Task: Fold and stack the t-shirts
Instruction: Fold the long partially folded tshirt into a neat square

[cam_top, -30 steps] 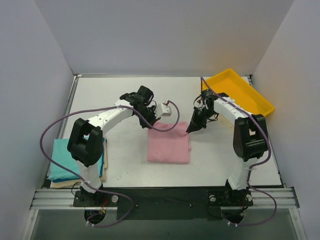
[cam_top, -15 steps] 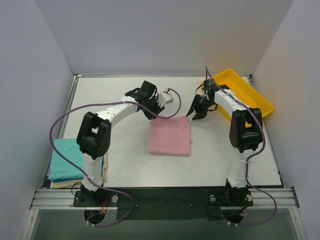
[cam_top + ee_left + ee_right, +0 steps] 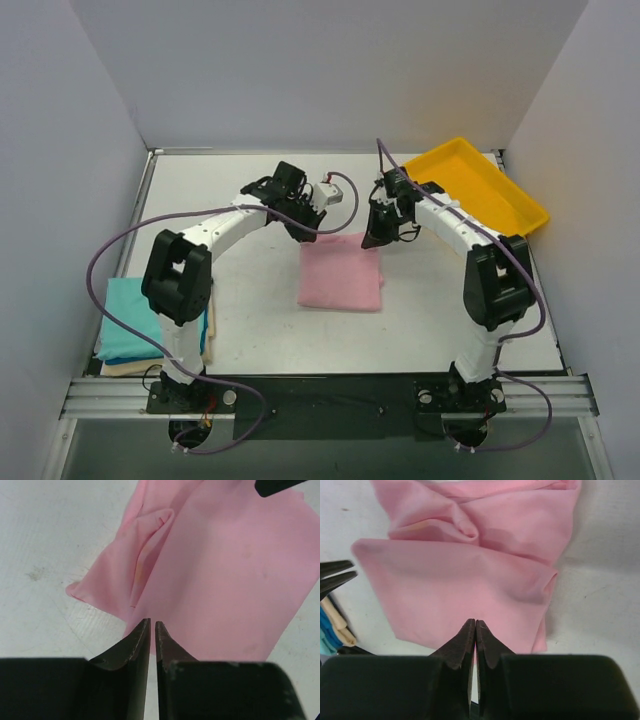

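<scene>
Pink t-shirt [image 3: 340, 275] is sitting folded into a rough rectangle in the middle of the counter [image 3: 250, 330]. The teal t-shirt [image 3: 125, 318] is already lying on top of the cream t-shirt [image 3: 120, 368] at the near left. Both arms are moving above the pink one's far edge, one at each corner.

The left gripper [image 3: 152, 624] is closed down to a hair-thin slit and so is the right gripper [image 3: 473, 622]. I don't see any cloth bunched between the fingers on either, but the tips are right over the fabric, so I can't rule out a thin layer being nipped.

What I'd worry about:
- The fold isn't tidy. The left wrist view shows a rumpled flap poking out at the corner, and the right wrist view shows a twisted lump along one edge. Grab only the top layer there and I reckon the whole fold peels open on the lift.
- The pile is well off to the left, so that's a long carry. If the two arms don't move evenly, the shirt sags or skews and lands crooked on the teal one.
- Dragging instead of lifting would probably scrunch the bottom layer.

Brands, labels, writing: nothing readable anywhere. The shirts are plain, and there's no print on the yellow tray [image 3: 470, 180] at far right.
</scene>
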{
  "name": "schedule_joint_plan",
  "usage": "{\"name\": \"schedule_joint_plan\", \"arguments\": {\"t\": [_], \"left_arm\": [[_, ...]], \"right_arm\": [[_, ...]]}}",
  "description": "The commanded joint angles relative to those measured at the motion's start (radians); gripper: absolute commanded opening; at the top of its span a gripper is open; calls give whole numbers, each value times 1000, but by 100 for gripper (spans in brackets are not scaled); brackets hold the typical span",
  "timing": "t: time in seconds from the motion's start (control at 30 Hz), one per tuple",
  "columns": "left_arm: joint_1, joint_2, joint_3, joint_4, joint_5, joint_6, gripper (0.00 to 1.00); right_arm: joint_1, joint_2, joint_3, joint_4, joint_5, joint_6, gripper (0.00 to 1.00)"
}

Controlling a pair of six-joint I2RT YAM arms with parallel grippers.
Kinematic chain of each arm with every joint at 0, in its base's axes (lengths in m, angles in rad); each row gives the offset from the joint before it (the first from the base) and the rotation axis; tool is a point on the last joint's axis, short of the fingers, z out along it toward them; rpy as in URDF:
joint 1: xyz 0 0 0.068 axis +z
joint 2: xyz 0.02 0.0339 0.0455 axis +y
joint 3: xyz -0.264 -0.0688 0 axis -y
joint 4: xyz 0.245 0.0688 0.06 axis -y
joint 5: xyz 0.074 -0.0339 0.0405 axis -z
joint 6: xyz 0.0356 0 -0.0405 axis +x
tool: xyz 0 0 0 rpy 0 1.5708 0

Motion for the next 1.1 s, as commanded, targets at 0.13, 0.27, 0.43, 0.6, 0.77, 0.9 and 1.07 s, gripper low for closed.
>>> {"name": "schedule_joint_plan", "arguments": {"t": [0.13,0.27,0.43,0.6,0.77,0.9,1.07], "left_arm": [[13,102,-26,126,-76,-68,19],[18,125,4,132,-110,-83,20],[33,105,41,99,-96,-121,33],[64,35,-14,146,-63,-207,48],[69,47,-39,148,-58,-212,57],[84,61,-39,119,-47,-192,60],[87,87,-71,111,4,-183,61]], "right_arm": [[-30,241,88,-14,38,10,0],[-47,278,122,-15,38,6,0],[-62,213,105,-14,32,-34,9],[-78,118,47,20,76,-74,31],[-82,187,89,14,66,-85,34],[-79,228,111,-11,61,-82,35],[-84,250,97,-12,49,-88,37]]}}
